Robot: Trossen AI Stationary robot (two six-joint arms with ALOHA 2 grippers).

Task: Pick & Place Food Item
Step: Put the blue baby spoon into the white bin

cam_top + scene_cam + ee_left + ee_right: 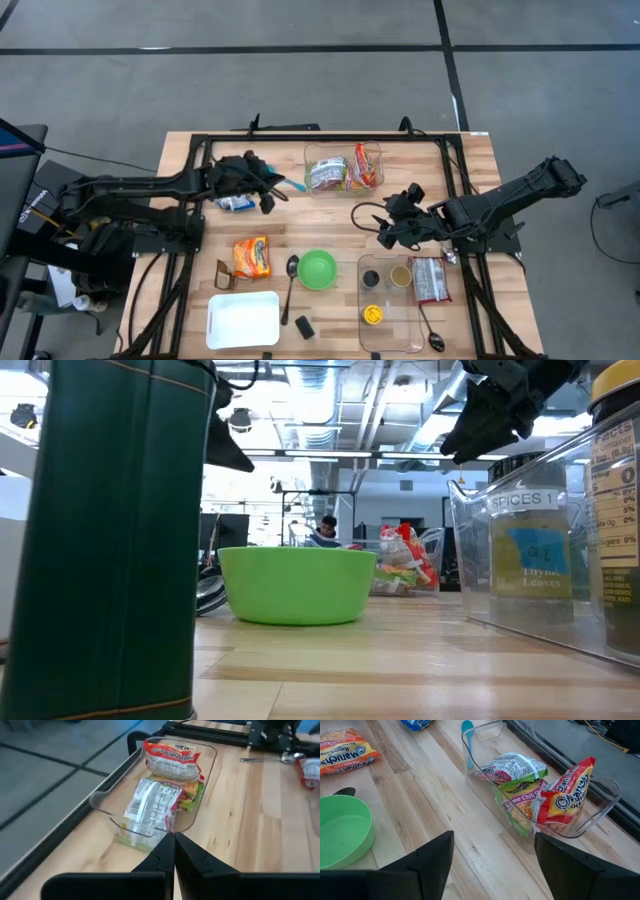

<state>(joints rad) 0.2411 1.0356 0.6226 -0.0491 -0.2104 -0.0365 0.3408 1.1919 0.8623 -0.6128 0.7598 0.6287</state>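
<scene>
— Step in hand: which is it judged to be?

— Approach or reset, it would seem. The left tool (272, 187) is seen pressed fully shut with nothing between its fingers, hovering beside the clear bin (372, 183) near the far edge of the worktop (470, 160). A blue packet (236, 203) lies on the wood just under that arm; whether it is the item meant cannot be told.

— And what is called for next?

— The shut fingers would have to be parted before anything is picked. Noodle packets (540, 790) are stacked in the clear bin, and an orange packet (252, 256) lies flat further forward, beside the green bowl (317, 268).

— The right side?

— The right tool (386, 231) is held wide apart and empty, between the clear bin and the spice tray (362, 300), well above the wood.

— Room for moving?

— Bare wood is left between bin and bowl. The bin's walls stand upright, so an entry from above is judged safer. A black frame rail (330, 139) runs close behind the bin, and a spoon (290, 280) lies just beside the bowl.
</scene>
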